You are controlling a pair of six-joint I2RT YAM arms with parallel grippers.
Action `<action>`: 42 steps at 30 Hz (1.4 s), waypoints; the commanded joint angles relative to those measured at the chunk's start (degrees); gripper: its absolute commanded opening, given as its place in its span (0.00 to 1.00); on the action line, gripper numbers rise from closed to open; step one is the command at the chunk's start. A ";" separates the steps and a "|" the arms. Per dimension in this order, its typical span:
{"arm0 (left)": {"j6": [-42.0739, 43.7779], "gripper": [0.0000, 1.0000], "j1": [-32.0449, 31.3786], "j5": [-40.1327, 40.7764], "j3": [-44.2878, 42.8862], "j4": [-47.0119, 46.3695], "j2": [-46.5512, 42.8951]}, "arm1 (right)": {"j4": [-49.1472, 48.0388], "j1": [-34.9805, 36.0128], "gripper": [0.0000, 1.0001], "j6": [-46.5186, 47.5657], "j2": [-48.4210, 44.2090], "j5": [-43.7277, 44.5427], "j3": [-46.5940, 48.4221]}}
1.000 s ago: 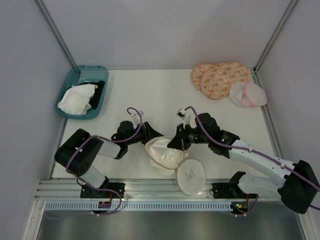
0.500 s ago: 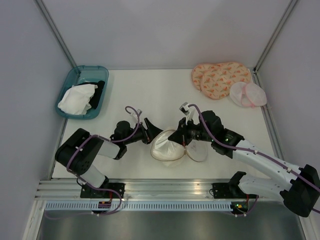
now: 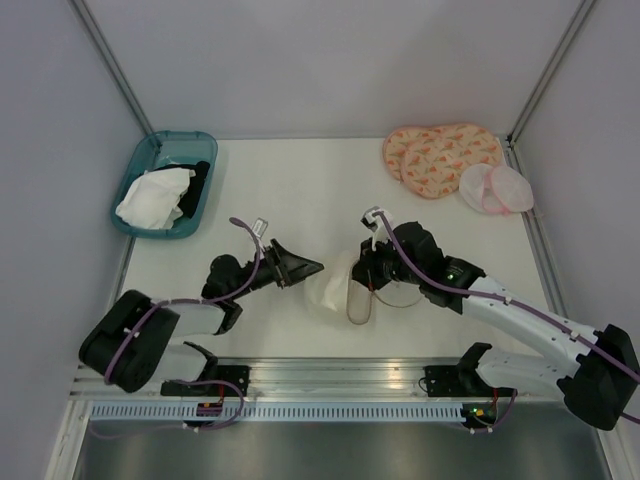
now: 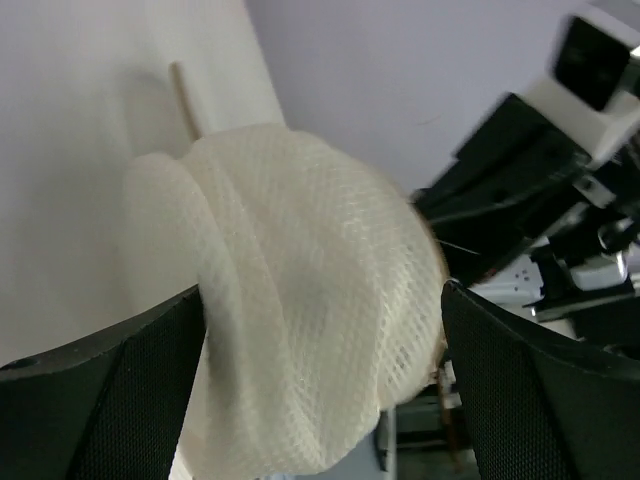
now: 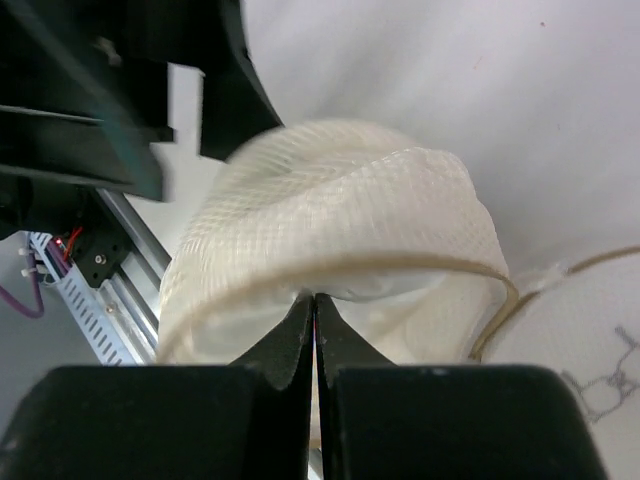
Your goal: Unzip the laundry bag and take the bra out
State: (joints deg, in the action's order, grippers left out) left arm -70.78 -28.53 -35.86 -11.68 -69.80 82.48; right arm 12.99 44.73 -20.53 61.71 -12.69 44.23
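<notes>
My left gripper (image 3: 305, 270) has its jaws spread wide. It points right, just beside the laundry bag (image 3: 328, 290). In my left wrist view both dark fingers (image 4: 110, 400) stand far apart, with the bag's white mesh dome (image 4: 320, 300) bulging between them. I cannot tell whether either finger touches the mesh.

My right gripper (image 5: 315, 300) is pressed together, its tips pinching the tan rim (image 5: 400, 262) of the bag from the right side. That rim curves in an open arc above my fingertips, with the mesh dome (image 5: 330, 200) rising behind it. The bag's round face (image 5: 590, 360), with thin black lines drawn on it, lies flat at the lower right of that view, swung away from the dome.

The bag hangs above the table (image 3: 300, 190) near its front edge, about the middle, between my two grippers. I cannot pick out the bra; the mesh hides whatever is inside.

At the far left a teal tray (image 3: 160, 145) holds a white cloth (image 3: 150, 198) and a black cloth (image 3: 200, 180). At the far right lies a pink-orange patterned pad (image 3: 440, 158), with a pale pink mesh pair (image 3: 495, 188) touching its near right edge.
</notes>
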 commanded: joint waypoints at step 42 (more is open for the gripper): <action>38.44 0.02 -1.17 17.92 -5.28 41.05 -24.90 | -0.34 -0.08 0.01 1.64 2.10 -0.32 2.88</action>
State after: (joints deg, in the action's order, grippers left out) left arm -32.14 -29.65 -16.60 -15.49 -25.21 60.36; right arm 13.78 44.73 -19.66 65.73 -12.78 45.19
